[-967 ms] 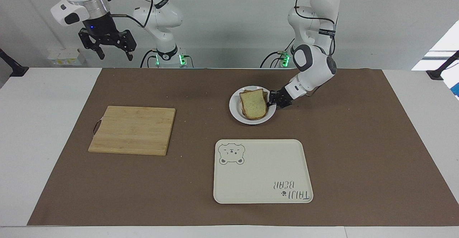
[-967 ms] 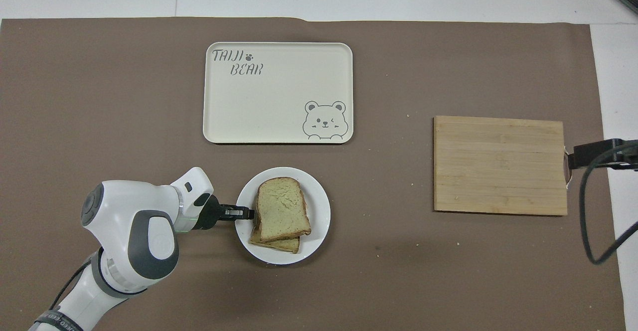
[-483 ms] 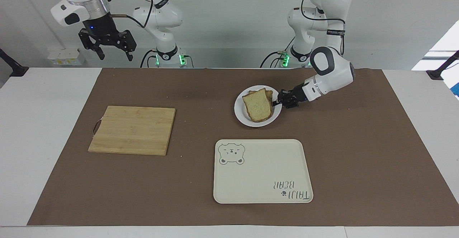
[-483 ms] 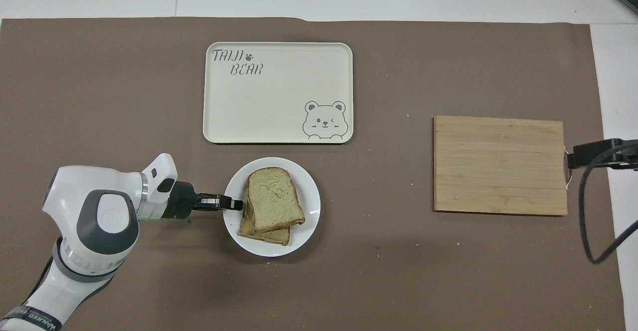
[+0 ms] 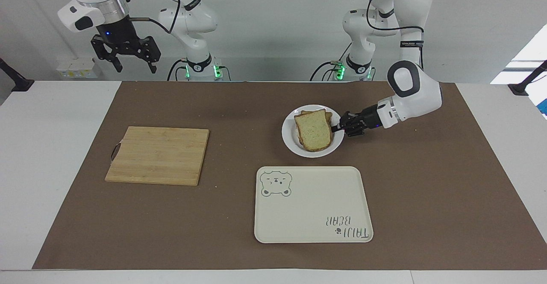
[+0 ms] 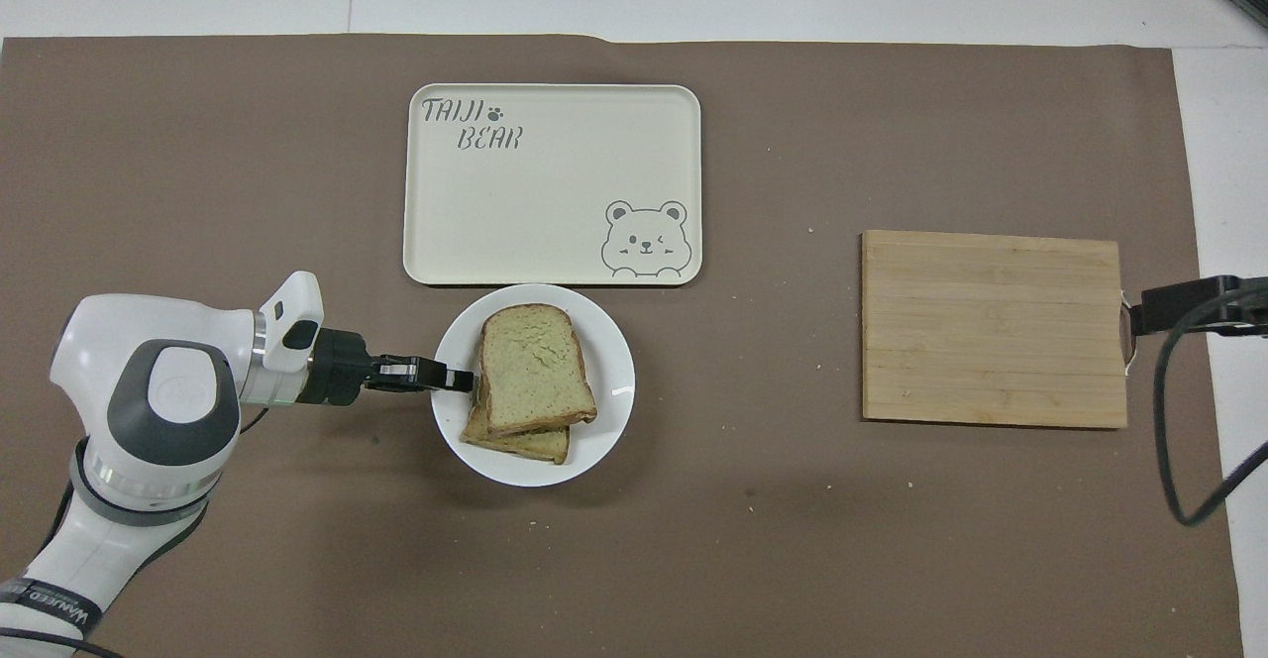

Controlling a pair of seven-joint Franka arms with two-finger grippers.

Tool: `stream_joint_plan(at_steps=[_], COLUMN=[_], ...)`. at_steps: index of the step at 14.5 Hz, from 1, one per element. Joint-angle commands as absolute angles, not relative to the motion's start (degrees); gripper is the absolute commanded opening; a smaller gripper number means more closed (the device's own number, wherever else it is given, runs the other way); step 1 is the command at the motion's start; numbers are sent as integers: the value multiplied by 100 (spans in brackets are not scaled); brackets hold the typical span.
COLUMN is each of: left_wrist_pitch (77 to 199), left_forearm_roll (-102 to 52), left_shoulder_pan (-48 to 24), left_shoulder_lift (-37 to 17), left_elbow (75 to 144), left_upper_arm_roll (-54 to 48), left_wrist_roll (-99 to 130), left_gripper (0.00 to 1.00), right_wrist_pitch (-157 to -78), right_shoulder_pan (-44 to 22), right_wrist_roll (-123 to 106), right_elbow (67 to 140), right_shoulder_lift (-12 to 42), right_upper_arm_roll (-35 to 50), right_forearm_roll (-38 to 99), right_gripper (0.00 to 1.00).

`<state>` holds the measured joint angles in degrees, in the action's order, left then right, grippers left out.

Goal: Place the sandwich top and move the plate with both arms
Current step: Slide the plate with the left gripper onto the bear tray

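The left hand point(image 5: 338, 126) is clenched on the rim of the plate point(image 5: 290, 140) at the side toward the left arm's end of the counter, its arm low and reaching in almost level. Over the last second the plate has been lifted and carried with it — away from the robots and a little toward the left arm's end — so that its rim now hangs just beside the near edge of the tray point(image 5: 307, 228), where a clear gap stood before. The top point(image 5: 313, 131) has ridden along without shifting on the slice under it. I judge the bread step done and the plate move well under way, with only the last stretch onto the tray left, if that is where it goes.

The right hand point(image 5: 130, 56) hangs released, high over the counter's edge at the right arm's end, waiting.

The plate is round, white and glossy, likely hard and slippery — a pinch on its thin rim could let it swivel. The top is a squarish slice with a domed end, pale greenish crumb, porous and soft, brown crust around it. The tray is a cream rectangle with rounded corners, a raised lip and a bear drawing. The board point(image 5: 157, 155) is pale striped wood, flat and matte, lying on a brown paper mat point(image 5: 427, 190).
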<state>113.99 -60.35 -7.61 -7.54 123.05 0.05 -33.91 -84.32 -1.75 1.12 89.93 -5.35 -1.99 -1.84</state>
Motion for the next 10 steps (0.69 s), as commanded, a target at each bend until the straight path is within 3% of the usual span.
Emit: stream_joint_plan(at_steps=[1,10], left_wrist_pitch=[11118,11188], left_forearm_roll=[-6187,-6179], left_shoulder_pan=[-580,-510], left_shoulder_lift=[-1239,-2828], left_elbow=[11506,9416], left_upper_arm_roll=[-26,-44], left_wrist_roll=[-3358,-2725], left_gripper=[0,0], right_wrist_pitch=[-8419,-8455], right_shoulder_pan=[-88,-70], right_wrist_roll=[-79,-70], right_elbow=[8868,8938], right_shoulder_lift=[-466,-492], right_upper_arm_roll=[-141,-149], right_forearm_roll=[-167,-158], right_gripper=[100,100])
